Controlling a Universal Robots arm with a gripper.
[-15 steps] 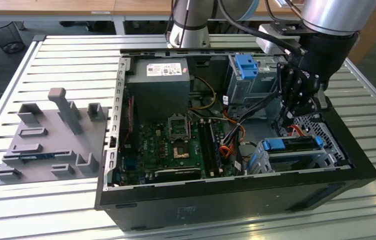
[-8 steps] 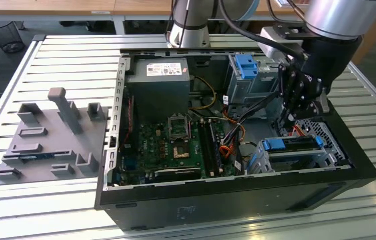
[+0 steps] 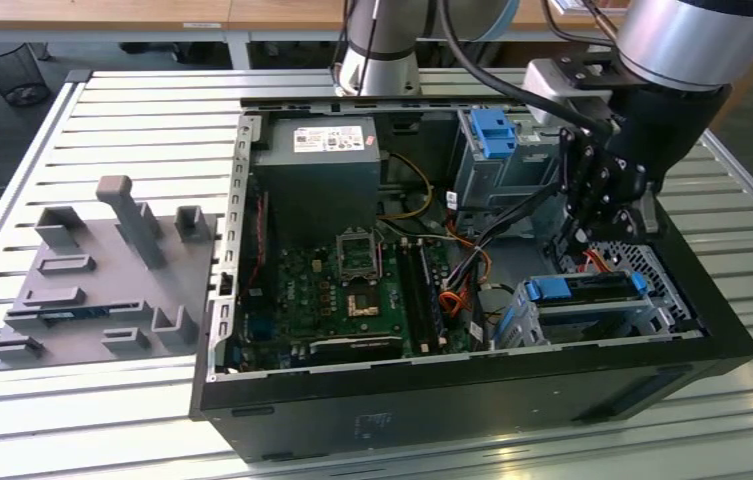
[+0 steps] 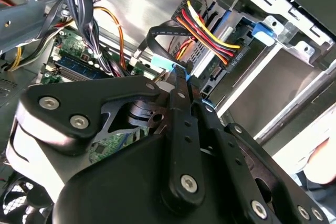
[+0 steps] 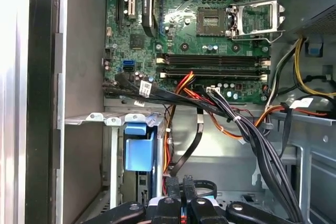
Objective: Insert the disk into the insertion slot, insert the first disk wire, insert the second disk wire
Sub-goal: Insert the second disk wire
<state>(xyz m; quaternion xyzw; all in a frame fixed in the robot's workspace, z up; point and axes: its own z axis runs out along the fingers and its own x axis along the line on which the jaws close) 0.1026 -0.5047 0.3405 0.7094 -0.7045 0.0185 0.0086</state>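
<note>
Blue plastic frames the disk [image 3: 587,290], which already sits inside the insertion slot [image 3: 643,312], the low grey metal cage in the corner of the black computer case [image 3: 483,400]. The disk is hard and probably quite heavy, so it should stay put.

One wire with red, yellow and black strands [image 4: 207,32] ends in a black plug at the back of the disk. The wire looks soft and bendy, while the plug is small, hard and easy to break. I think the plug is the best part to hold, not the strands.

Right behind the disk hangs the gripper [image 4: 184,77]. Its two thin black fingers [image 4: 181,129] are pressed close together on a small blue plug [image 4: 164,62] at the end of a flat black wire [image 4: 160,35]. That blue plug is near the back of the disk, but I cannot tell if it is touching.
</note>
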